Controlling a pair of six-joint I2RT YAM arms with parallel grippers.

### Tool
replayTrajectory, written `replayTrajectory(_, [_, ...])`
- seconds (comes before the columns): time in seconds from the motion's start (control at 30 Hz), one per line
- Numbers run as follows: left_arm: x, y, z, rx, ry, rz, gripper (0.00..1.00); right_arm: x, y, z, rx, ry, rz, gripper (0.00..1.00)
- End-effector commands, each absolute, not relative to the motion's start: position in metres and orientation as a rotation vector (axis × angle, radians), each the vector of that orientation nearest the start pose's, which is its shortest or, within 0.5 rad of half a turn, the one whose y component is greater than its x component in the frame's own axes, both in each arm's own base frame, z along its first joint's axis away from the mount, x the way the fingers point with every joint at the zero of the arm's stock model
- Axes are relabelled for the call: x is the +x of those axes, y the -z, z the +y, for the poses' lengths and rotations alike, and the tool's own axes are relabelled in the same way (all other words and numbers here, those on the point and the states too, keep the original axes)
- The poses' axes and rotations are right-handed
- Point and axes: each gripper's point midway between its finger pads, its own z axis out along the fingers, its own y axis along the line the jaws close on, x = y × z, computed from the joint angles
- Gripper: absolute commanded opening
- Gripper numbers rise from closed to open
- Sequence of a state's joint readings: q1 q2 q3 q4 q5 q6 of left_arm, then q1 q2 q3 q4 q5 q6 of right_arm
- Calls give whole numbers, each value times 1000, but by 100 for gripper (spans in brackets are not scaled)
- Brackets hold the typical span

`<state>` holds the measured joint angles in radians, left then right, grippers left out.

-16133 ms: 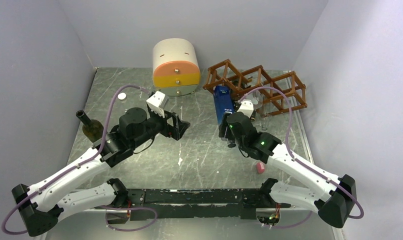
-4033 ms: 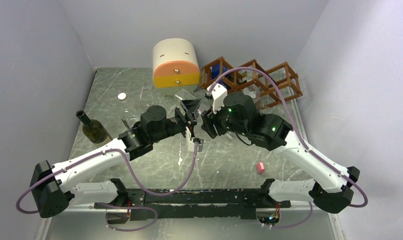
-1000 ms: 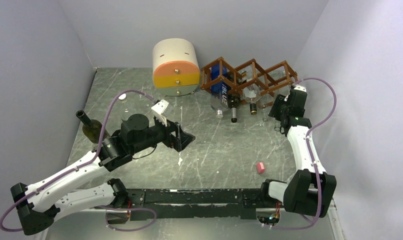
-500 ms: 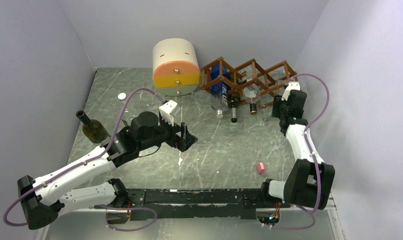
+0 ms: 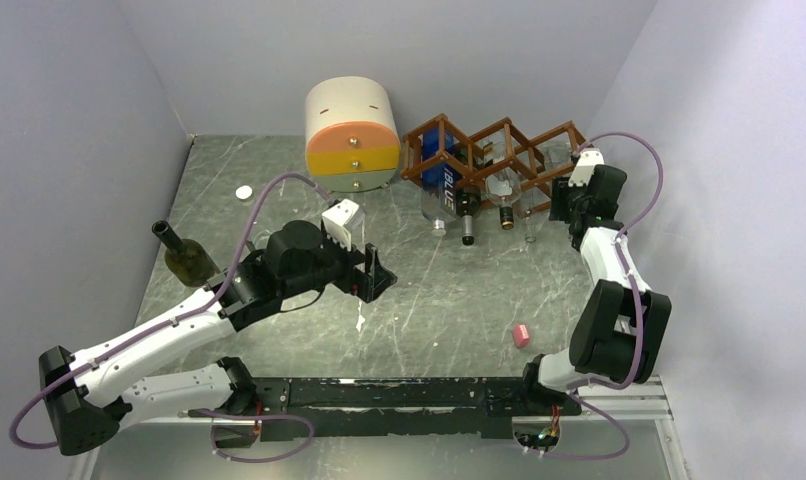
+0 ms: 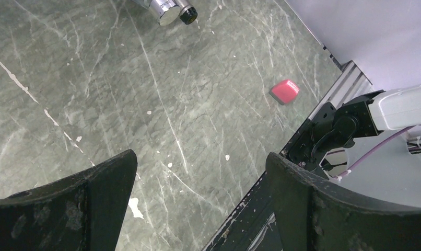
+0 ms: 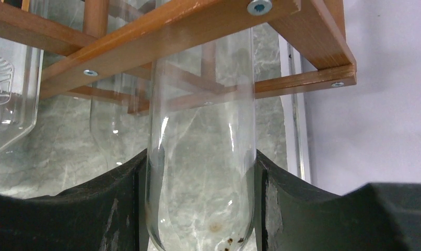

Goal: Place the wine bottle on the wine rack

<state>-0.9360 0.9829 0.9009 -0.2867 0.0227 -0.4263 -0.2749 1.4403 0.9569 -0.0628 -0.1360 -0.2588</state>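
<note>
Clamped on a clear bottle (image 7: 200, 130) entering the rack (image 7: 198, 26) at the bench's far-right corner, the right pincer (image 7: 200, 209) may snag and shift the rack; the left pincer (image 6: 198, 204) gapes empty.

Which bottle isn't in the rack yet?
The dark green bottle, standing alone on the left. The blue-labelled one and the clear ones all sit in the wooden wine rack.

A clear glass bottle (image 7: 200, 130) stands in mid-frame, and the right gripper (image 7: 200, 175) has its dark fingers (image 7: 114, 201) pressed against both its sides. The bottle's upper part passes behind the slanting bars of the wine rack (image 7: 145, 39) across the top. Another clear bottle (image 7: 10, 94) shows at the left edge, over grey marble table (image 7: 57, 157).
</note>
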Motion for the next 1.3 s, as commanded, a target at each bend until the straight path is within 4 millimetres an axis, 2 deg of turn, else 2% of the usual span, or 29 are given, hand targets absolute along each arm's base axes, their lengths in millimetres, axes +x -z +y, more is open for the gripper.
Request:
replayTrajectory(0.0, [184, -260, -292, 540, 934, 1962, 97, 432, -174, -88, -115, 96, 2018, 6])
replayTrajectory(0.23, [184, -256, -292, 537, 928, 1977, 97, 449, -192, -88, -75, 74, 1929, 9])
replayTrajectory(0.3, [185, -257, -292, 536, 924, 1977, 97, 447, -182, -86, -57, 55, 1926, 9])
replayTrajectory(0.6, [185, -255, -293, 530, 926, 1978, 97, 457, -182, -89, -24, 54, 1895, 15])
replayTrajectory(0.7, [186, -253, -294, 534, 922, 1981, 97, 459, -168, -92, -13, 52, 1949, 19])
replayTrajectory(0.73, [187, -253, -295, 537, 922, 1982, 97, 465, -176, -94, -10, 58, 1938, 21])
replayTrajectory(0.8, [188, -252, -296, 542, 920, 1985, 97, 469, -174, -95, -1, 53, 1944, 24])
replayTrajectory(1.0, [192, -248, -299, 551, 895, 2003, 97, 474, -176, -97, 34, 49, 1910, 37])
replayTrajectory(1.13, [193, -248, -301, 549, 899, 2004, 97, 473, -178, -100, 39, 71, 1902, 57])
replayTrajectory(1.27, [193, -248, -302, 552, 901, 2004, 97, 471, -184, -98, 8, 75, 1896, 84])
